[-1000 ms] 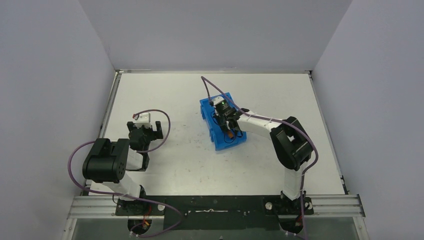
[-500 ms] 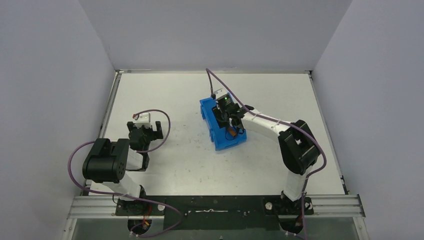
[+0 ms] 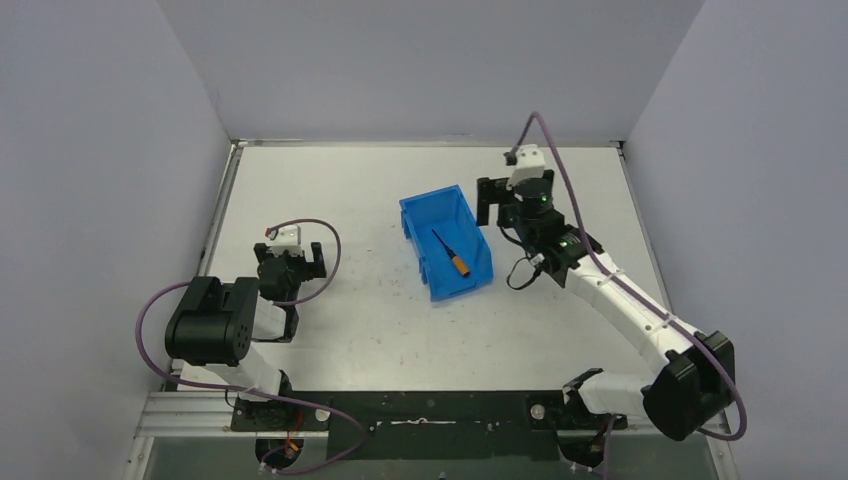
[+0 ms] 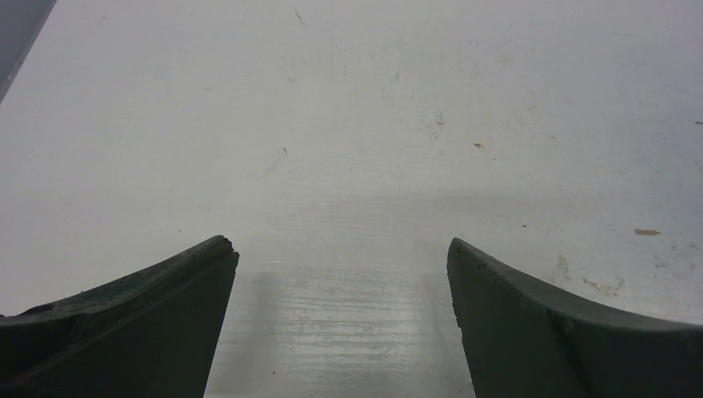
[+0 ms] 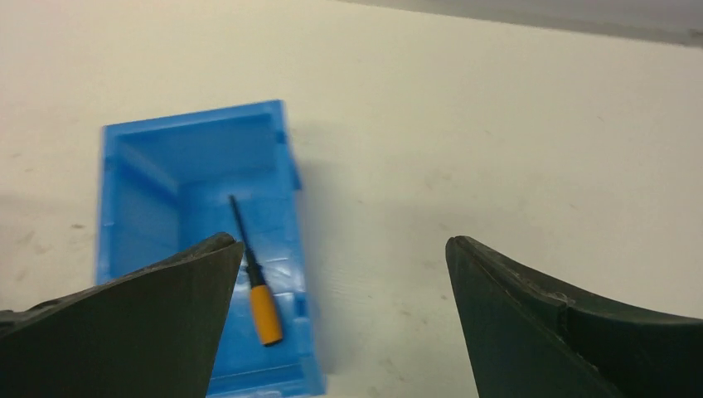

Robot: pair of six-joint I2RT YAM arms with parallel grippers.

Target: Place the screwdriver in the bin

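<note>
The blue bin (image 3: 418, 228) sits mid-table, and in the right wrist view the bin (image 5: 141, 217) is at the lower left. The screwdriver (image 3: 451, 253), with a black shaft and orange handle, lies loose on the bin floor; the right wrist view shows the screwdriver (image 5: 264, 308) beside my left finger. My right gripper (image 3: 497, 204) hangs open and holds nothing, just right of the bin's far end; seen from the wrist, the right gripper (image 5: 340, 249) is over bare table. My left gripper (image 3: 290, 250) rests open at the left, and the left gripper (image 4: 341, 249) has only table between its fingers.
Grey walls close in the white table (image 3: 350, 320) on three sides. A metal rail (image 3: 660, 405) with both arm bases runs along the near edge. Purple cables loop off each wrist.
My right gripper opened and let go of the screwdriver, which now lies in the bin. The right arm then lifted out and swung right and away. The left arm stayed still.
</note>
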